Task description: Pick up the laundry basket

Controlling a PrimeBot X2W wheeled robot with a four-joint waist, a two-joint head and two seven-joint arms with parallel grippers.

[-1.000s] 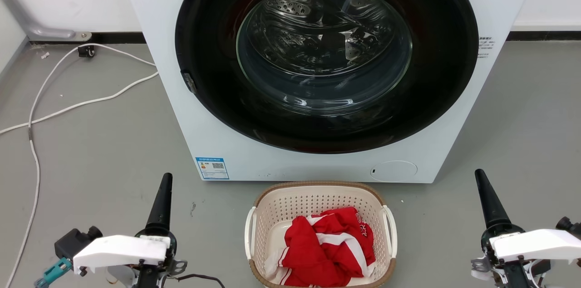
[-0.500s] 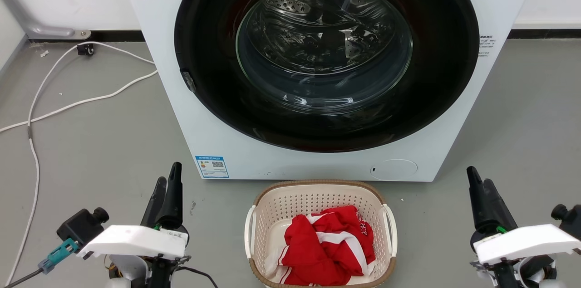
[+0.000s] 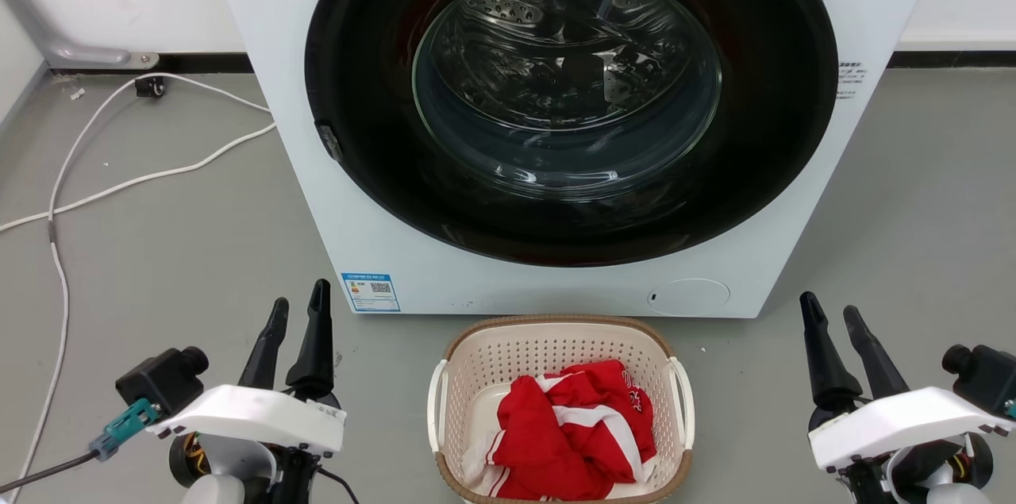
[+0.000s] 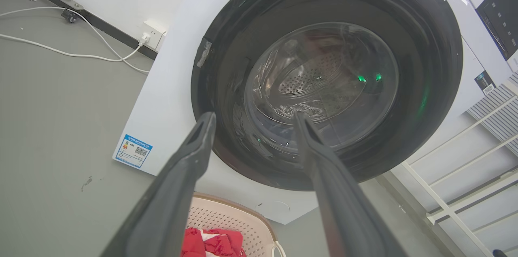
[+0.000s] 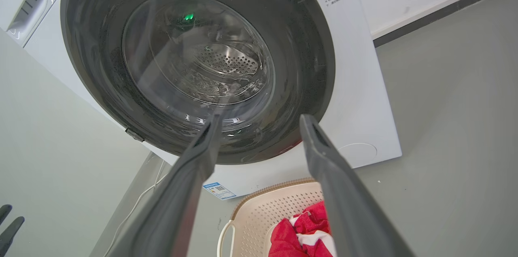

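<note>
The cream laundry basket (image 3: 508, 353) with a brown rim and white side handles sits on the grey floor just in front of the washing machine, holding red and white clothes (image 3: 571, 428). Its far rim shows in the left wrist view as the basket (image 4: 238, 220), and in the right wrist view as the basket (image 5: 271, 204). My left gripper (image 3: 299, 307) stands open to the basket's left, well apart from the left handle (image 3: 436, 409). On the opposite side, my right gripper (image 3: 829, 312) is open, well clear of the right handle (image 3: 683, 401). Both hold nothing.
The white washing machine (image 3: 317, 171) with its dark round door (image 3: 567, 91) shut stands right behind the basket. White cables (image 3: 119, 186) trail over the floor at the left. A white rack (image 4: 465, 192) stands beside the machine in the left wrist view.
Both grippers have stayed open, their fingers apart. Both arms have turned and edged slightly toward the basket. The basket has stayed put.
</note>
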